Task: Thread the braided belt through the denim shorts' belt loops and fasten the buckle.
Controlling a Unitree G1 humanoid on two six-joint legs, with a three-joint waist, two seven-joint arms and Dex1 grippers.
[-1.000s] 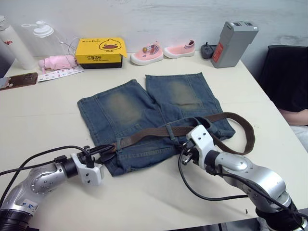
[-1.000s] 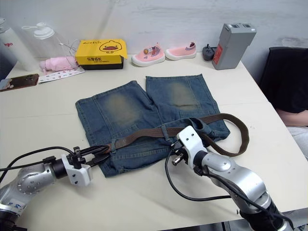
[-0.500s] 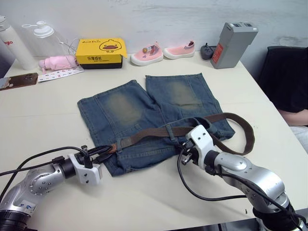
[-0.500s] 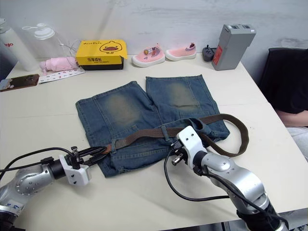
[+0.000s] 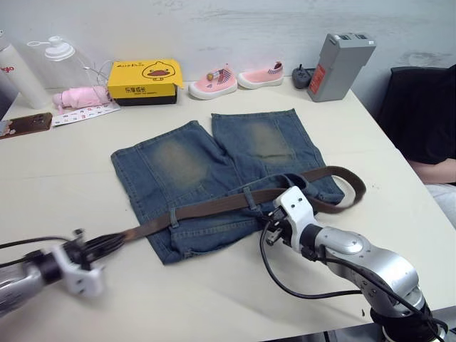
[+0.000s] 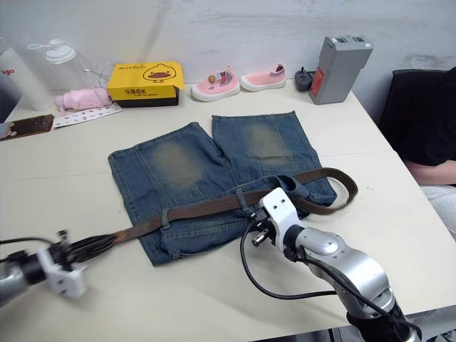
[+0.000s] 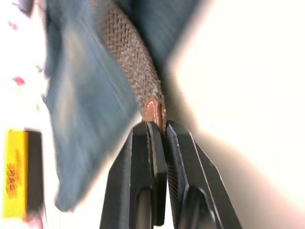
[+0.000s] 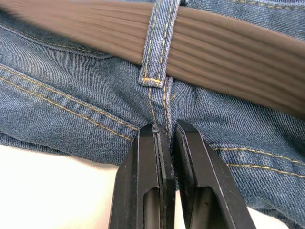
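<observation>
Belt (image 5: 214, 207) runs through two loops; left gripper (image 7: 160, 131) pinches its tip, right gripper (image 8: 169, 131) pinches the shorts (image 5: 185, 164), buckle unfastened

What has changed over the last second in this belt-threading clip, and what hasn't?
The left pincer, shut on the tip of the braided belt, has pulled away to the robot's left, drawing more belt through the belt loops and out past the edge of the denim shorts; the slack loop on the right has shrunk. The right pincer stays clamped on the waistband, and the shorts have not moved.
</observation>
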